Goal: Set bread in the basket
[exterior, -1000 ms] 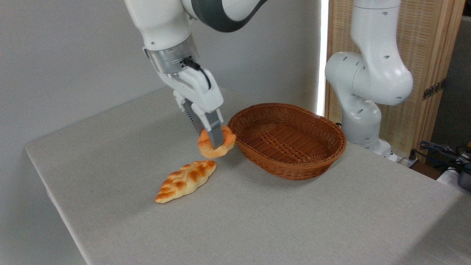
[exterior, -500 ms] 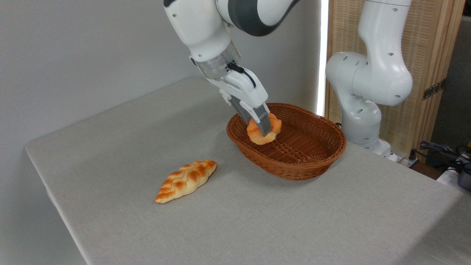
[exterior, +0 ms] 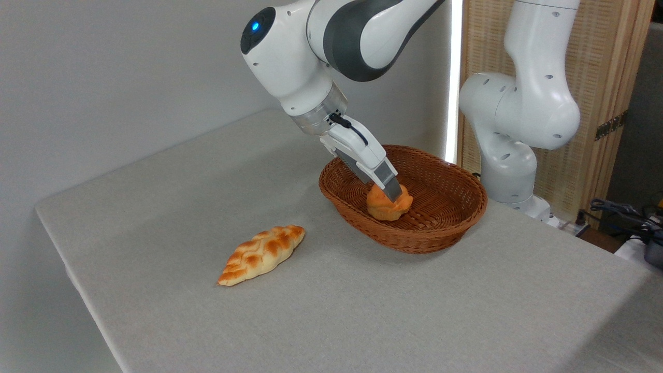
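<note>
The bread [exterior: 387, 209], a small round orange-golden bun, sits low inside the brown wicker basket [exterior: 414, 241], on or just above its woven floor, left of centre. My gripper [exterior: 394, 193] reaches down into the basket from the upper left at a slant. Its fingers are open at the top of the bun. The near finger [exterior: 389, 182] covers part of the bun's top; the far finger shows to the upper left of it.
A long braided golden loaf [exterior: 261, 254] lies on the grey table [exterior: 362, 311] left of the basket. The arm's white base [exterior: 518, 129] stands behind the basket at the right. Cables [exterior: 621, 212] lie off the table's right edge.
My gripper carried the bun from just left of the basket, over the rim, and down into the basket. The braided loaf has not moved.
</note>
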### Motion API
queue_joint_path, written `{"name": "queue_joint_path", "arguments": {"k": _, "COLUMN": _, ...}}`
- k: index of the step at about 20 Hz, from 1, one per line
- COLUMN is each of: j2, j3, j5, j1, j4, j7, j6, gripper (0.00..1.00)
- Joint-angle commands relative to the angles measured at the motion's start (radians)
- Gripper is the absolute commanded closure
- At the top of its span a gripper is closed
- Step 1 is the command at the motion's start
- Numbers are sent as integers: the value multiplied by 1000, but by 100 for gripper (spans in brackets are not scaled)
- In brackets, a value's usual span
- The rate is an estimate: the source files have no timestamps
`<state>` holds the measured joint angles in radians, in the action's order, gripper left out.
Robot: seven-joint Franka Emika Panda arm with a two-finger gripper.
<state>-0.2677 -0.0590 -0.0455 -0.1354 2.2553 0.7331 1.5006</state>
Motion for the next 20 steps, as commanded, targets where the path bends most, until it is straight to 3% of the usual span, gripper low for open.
{"name": "queue_joint_path", "arguments": {"k": 1, "j2": -2, "j3": 5, "j5": -13, "j1": -6, "j4": -14, "j7": 12, "j6": 21, "gripper": 0}}
{"name": "queue_joint_path", "arguments": {"k": 7, "j2": 25, "j3": 8, "j5": -30, "j1": -4, "j4": -225, "j7": 11, "j6": 82, "gripper": 0}}
{"name": "queue_joint_path", "arguments": {"k": 13, "j2": 154, "j3": 22, "j5": -27, "j1": 8, "j4": -456, "j7": 8, "j6": 148, "gripper": 0}}
{"name": "queue_joint_path", "arguments": {"k": 20, "j2": 229, "j3": 79, "j5": -60, "j1": 8, "j4": -542, "j7": -1, "j6": 249, "gripper": 0}}
